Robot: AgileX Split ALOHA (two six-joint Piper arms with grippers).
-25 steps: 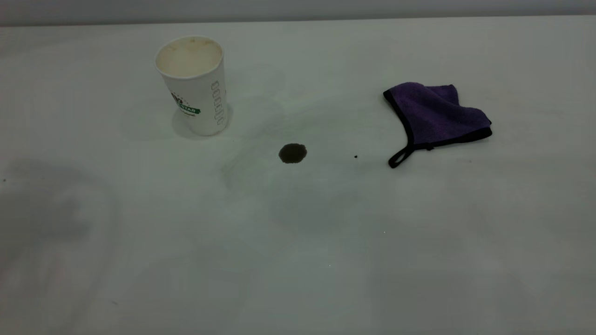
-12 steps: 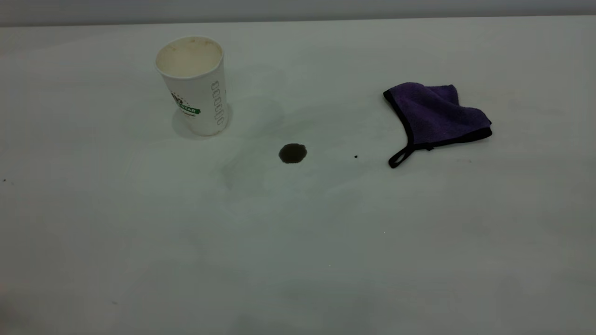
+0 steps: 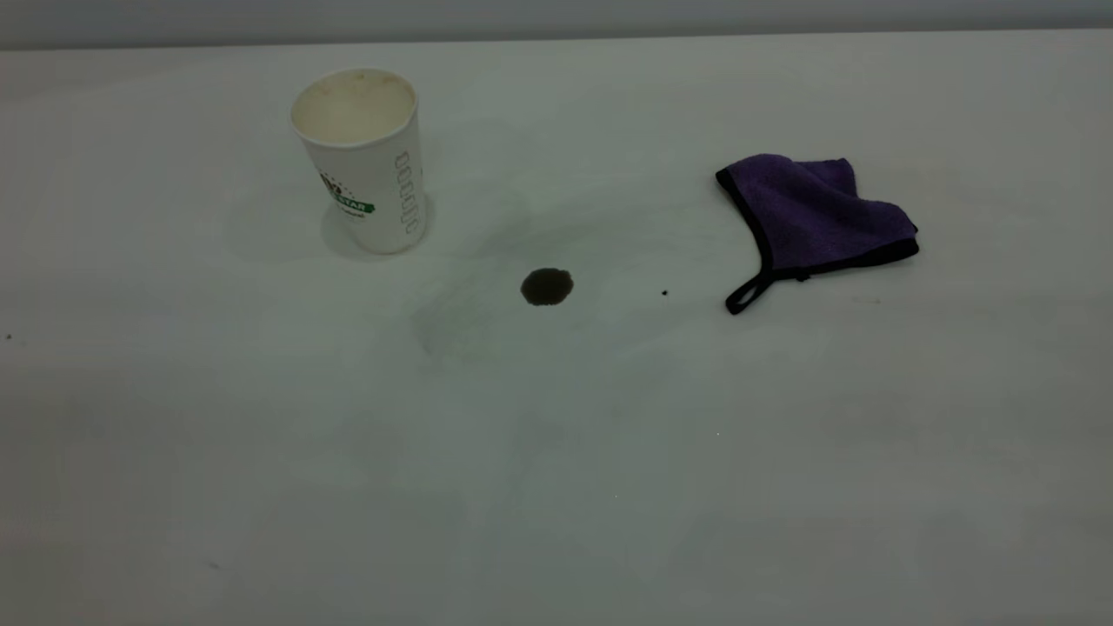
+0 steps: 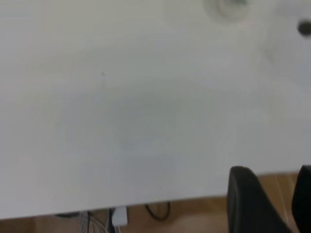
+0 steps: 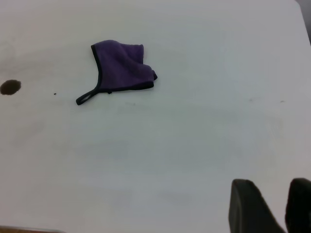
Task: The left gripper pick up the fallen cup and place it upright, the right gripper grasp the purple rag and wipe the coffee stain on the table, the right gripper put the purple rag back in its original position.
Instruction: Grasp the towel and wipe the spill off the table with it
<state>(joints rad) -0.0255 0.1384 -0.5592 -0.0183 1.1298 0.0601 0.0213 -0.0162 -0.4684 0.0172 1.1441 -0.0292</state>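
The cup (image 3: 356,156) stands upright at the back left of the table (image 3: 556,487), cream inside showing; in the left wrist view it is a blur (image 4: 231,6). The coffee stain (image 3: 547,286) lies near the middle, also in the left wrist view (image 4: 305,27) and right wrist view (image 5: 10,87). The purple rag (image 3: 813,217) lies crumpled to the stain's right, loop toward the front, also in the right wrist view (image 5: 121,68). Neither gripper shows in the exterior view. The left gripper (image 4: 279,194) hangs over the table's near edge, fingers apart and empty. The right gripper (image 5: 274,204) is far from the rag, fingers apart and empty.
A tiny black speck (image 3: 664,293) lies between stain and rag. Faint smears mark the tabletop around the stain. The table's near edge (image 4: 146,204) has wood floor and cables below it.
A blurred dark shape and its shadow at the lower left of the table have withdrawn out of view. Cup, stain and rag have not moved.
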